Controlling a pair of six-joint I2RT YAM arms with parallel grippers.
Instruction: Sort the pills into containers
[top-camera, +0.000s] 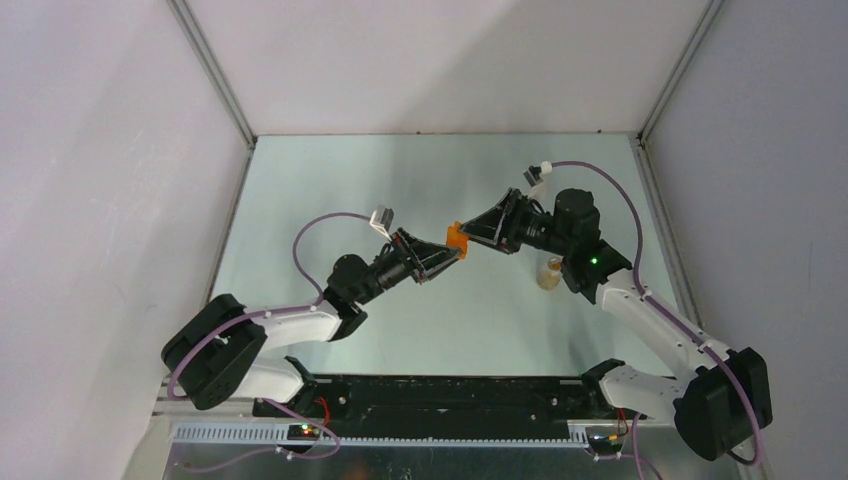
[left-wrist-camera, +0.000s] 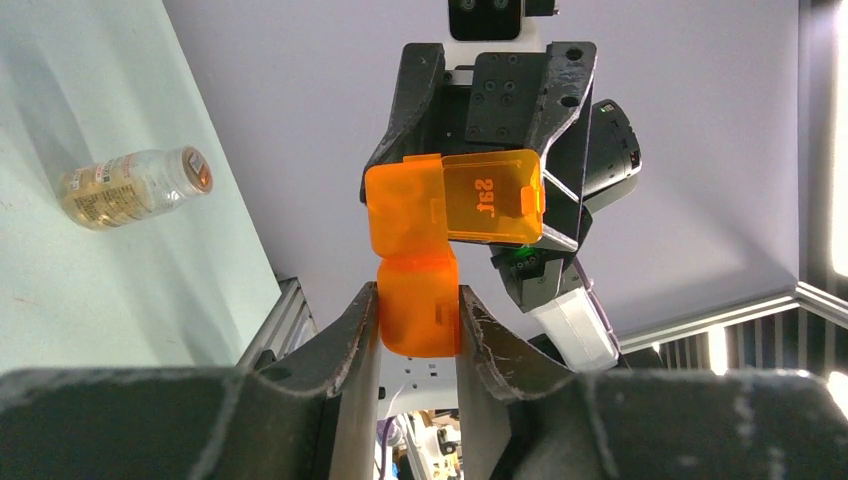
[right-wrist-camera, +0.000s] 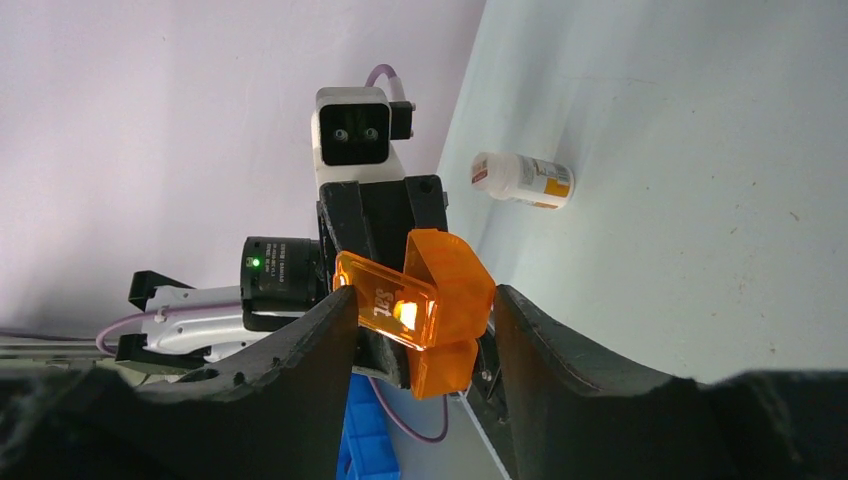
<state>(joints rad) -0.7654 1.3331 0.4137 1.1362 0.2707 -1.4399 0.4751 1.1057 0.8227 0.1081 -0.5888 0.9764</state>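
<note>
A: How are the arms looking?
B: The left arm (top-camera: 290, 325) and right arm (top-camera: 650, 315) are wearing white shells over black joints, trailing purple cables (top-camera: 335, 215). The left gripper (left-wrist-camera: 418, 295) is showing scuffed black fingers (left-wrist-camera: 340, 340).

Orange pill container (left-wrist-camera: 405, 215) (translucent lid (left-wrist-camera: 490, 200)), yellowish bottle (left-wrist-camera: 130, 187), pale green table (left-wrist-camera: 100, 290).

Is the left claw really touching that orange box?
Touching. The left wrist view shows the left gripper's fingers pressed against both sides of the orange pill box, no gap.

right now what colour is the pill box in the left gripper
The pill box is translucent orange, clearest in the left wrist view.
</note>
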